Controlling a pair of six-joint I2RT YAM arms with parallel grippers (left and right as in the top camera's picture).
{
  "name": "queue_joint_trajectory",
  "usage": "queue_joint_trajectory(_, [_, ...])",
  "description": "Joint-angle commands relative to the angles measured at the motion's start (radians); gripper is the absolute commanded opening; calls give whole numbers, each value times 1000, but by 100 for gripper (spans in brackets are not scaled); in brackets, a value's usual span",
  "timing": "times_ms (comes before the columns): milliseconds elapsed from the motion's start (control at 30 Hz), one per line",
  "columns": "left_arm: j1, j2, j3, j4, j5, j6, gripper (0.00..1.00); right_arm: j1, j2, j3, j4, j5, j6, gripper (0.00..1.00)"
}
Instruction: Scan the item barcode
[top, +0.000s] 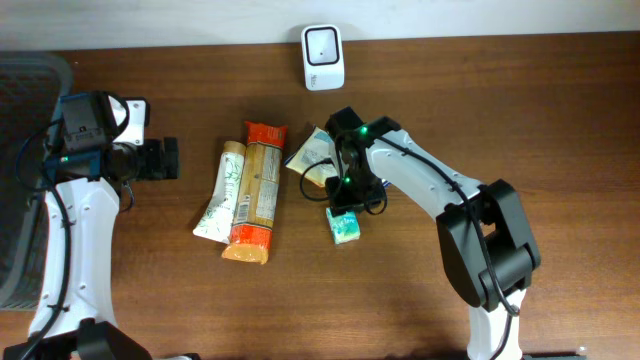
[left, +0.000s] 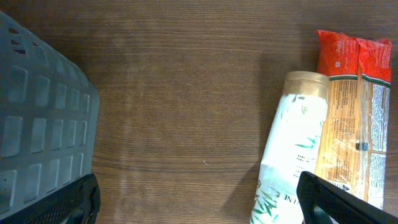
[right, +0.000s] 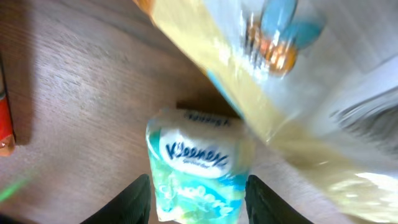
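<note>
A small teal-and-white Kleenex tissue pack (top: 343, 226) (right: 199, 168) lies on the wooden table. My right gripper (top: 348, 200) (right: 199, 182) is over it, open, with a black finger close on each side of the pack. This view is blurred, so I cannot tell if the fingers touch it. The white barcode scanner (top: 323, 57) stands at the table's far edge. My left gripper (top: 165, 158) (left: 199, 196) hovers wide open over bare wood, holding nothing.
A white tube (top: 222, 192) (left: 292, 143) and an orange-ended cracker pack (top: 258, 190) (left: 354, 106) lie side by side left of centre. A yellowish packet (top: 310, 155) (right: 249, 81) lies by the right gripper. A grey basket (top: 25, 170) (left: 37, 124) stands far left.
</note>
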Motion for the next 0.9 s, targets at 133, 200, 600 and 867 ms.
queue_joint_trajectory(133, [3,2,-1,2,7,-9,99,1,2,-41,-23,81,-1,43])
queue_joint_trajectory(200, [2,2,-1,2,7,-9,99,6,2,-91,10,81,0,38])
queue_joint_trajectory(600, [2,2,-1,2,7,-9,99,-39,2,-119,52,-115,5,20])
queue_joint_trajectory(867, [3,2,-1,2,7,-9,99,81,2,-93,234,-155,85,25])
